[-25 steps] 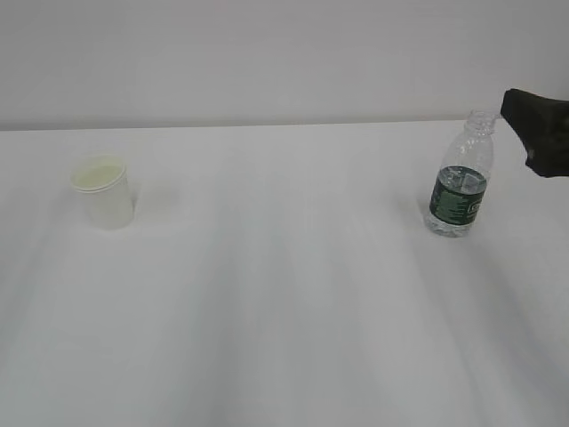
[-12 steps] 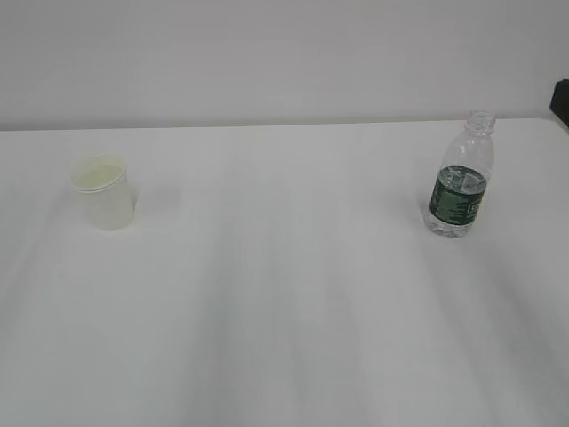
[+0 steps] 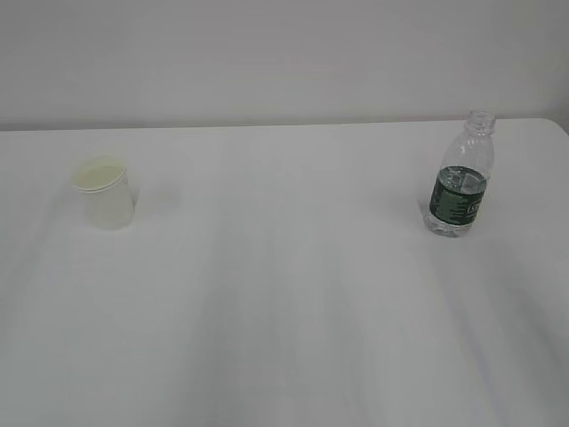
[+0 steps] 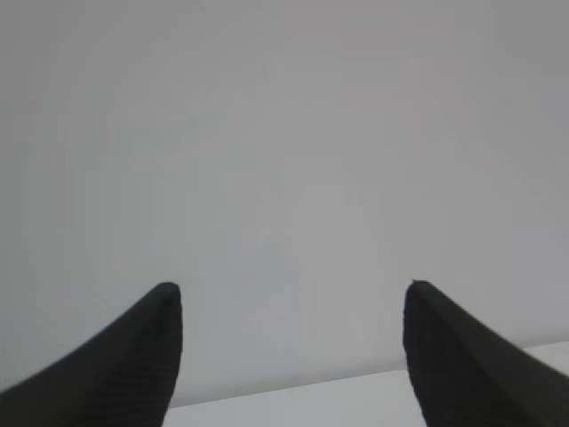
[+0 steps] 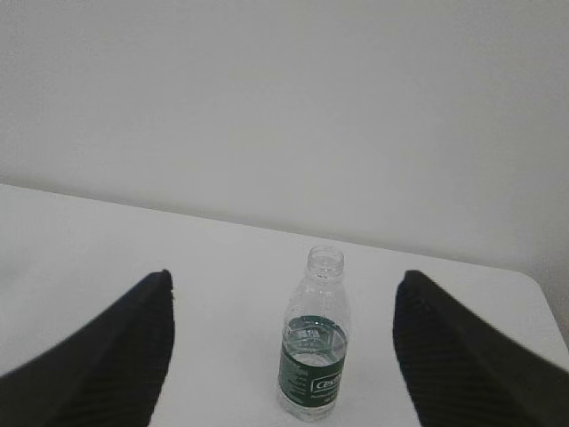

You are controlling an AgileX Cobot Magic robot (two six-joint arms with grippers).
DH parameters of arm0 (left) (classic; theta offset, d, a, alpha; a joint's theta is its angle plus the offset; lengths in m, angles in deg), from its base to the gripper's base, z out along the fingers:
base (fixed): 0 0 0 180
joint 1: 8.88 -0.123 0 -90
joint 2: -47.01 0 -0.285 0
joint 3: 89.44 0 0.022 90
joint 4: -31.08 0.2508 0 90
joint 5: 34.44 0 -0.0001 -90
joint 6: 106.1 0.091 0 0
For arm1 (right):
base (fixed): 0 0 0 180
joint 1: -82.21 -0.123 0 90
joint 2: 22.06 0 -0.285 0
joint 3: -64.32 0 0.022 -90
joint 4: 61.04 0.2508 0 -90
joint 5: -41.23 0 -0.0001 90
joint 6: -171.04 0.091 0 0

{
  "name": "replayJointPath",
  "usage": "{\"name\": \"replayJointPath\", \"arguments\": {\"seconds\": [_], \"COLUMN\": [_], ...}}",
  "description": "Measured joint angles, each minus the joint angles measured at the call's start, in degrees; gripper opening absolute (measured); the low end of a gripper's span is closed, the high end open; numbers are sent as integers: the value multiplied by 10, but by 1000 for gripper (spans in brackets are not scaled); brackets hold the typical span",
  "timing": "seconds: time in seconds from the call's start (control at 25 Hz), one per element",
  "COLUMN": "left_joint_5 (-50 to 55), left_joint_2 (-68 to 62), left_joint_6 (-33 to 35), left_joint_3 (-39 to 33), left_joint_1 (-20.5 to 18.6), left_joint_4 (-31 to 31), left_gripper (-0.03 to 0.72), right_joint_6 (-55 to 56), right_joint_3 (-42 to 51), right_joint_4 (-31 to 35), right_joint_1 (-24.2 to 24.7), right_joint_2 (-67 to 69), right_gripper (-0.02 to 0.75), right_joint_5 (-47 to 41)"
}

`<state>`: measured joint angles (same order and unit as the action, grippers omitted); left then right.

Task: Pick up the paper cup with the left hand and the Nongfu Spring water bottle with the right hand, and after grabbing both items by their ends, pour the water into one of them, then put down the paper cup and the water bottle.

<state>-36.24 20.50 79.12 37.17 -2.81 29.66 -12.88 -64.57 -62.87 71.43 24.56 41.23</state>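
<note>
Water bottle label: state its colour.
Dark green with white print, on the water bottle; clearest in the right wrist view.

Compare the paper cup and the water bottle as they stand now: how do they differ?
The paper cup is short, white and opaque; the water bottle is taller, clear and carries a dark green label. The cup's mouth is wide, the bottle's neck narrow. Both stand upright on the table, uncapped and unheld.

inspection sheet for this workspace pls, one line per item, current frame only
Surface: white table, bare apart from two items.
Job's things: paper cup upright at left; Nongfu Spring water bottle upright at right, capless, water low inside.
Clutter: nothing seen.
Grippers: left claw open, empty, facing the wall; right claw open, empty, pulled back from the bottle. Neither shows in the exterior view.
Cables: nothing seen.
Surroundings: plain pale wall.
</note>
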Motion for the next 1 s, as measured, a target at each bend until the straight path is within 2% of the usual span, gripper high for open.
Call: {"name": "replayJointPath", "arguments": {"seconds": [0.2,0.72,1.0], "left_joint_5": [55,256,350], "left_joint_2": [30,39,40], "left_joint_6": [0,0,0], "left_joint_3": [7,116,160], "left_joint_1": [0,0,0], "left_joint_4": [0,0,0], "left_gripper": [557,557,557], "right_joint_6": [0,0,0], "right_joint_3": [0,0,-26], "right_joint_4": [-1,-9,-18], "right_joint_1": [0,0,0], "right_joint_2": [-46,-161,-209], "right_gripper": [587,587,587], "right_joint_5": [-46,-165,-263]}}
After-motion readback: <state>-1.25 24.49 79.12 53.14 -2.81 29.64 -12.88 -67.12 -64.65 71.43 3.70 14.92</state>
